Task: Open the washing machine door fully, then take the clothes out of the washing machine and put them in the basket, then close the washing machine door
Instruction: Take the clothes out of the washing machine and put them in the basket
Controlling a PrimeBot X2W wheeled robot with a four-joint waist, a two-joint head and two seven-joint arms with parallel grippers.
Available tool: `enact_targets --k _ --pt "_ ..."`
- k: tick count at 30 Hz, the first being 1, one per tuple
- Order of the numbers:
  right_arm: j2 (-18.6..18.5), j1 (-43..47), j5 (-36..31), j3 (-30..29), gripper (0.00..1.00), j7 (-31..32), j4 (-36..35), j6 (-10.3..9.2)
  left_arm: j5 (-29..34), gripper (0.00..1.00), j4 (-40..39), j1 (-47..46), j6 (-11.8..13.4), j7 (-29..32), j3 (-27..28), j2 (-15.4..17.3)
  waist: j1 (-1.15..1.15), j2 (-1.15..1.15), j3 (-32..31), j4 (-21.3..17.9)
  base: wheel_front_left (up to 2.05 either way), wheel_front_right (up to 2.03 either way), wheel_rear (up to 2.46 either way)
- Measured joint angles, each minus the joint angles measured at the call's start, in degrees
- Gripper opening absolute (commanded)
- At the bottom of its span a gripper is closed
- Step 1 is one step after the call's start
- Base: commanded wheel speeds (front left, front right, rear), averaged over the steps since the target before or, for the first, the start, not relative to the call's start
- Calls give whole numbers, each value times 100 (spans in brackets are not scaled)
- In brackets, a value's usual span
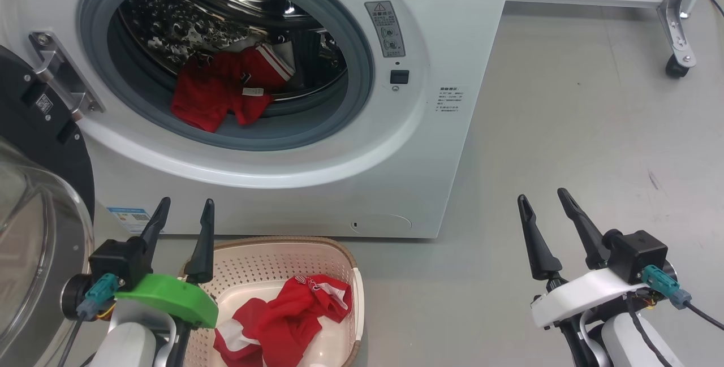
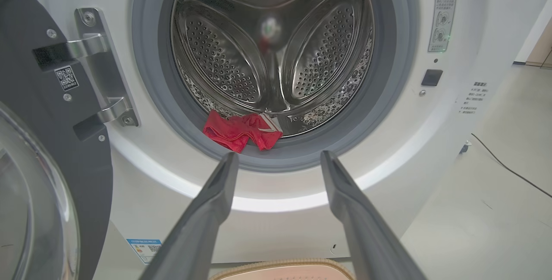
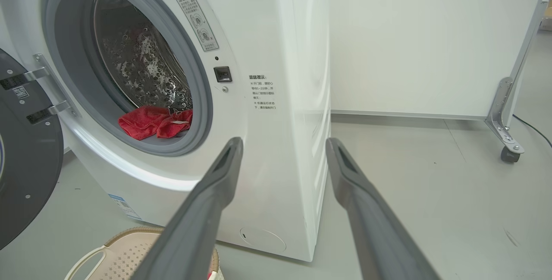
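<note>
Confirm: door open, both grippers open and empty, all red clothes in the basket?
Not all: the head view shows one red garment in the basket, more red clothes inside the washing machine drum. Door, left gripper, right gripper: as stated.

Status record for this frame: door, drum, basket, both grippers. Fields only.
door: washing machine door swung open to the left
machine: washing machine, drum opening uncovered
drum: red clothes in drum lying at the front, on the grey seal
basket: basket on the floor in front of the machine, holding red-and-white clothes in basket
left gripper: left gripper open, empty, by the basket's left rim, aimed at the drum
right gripper: right gripper open, empty, right of the machine
left to do: move drum clothes, close door
</note>
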Motion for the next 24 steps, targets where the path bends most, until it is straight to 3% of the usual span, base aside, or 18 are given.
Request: enact_targets --k 24 --pt "-4 49 0 51 100 0 -76 10 176 100 -420 318 9 -7 48 -11 0 0 19 -39 0 0 0"
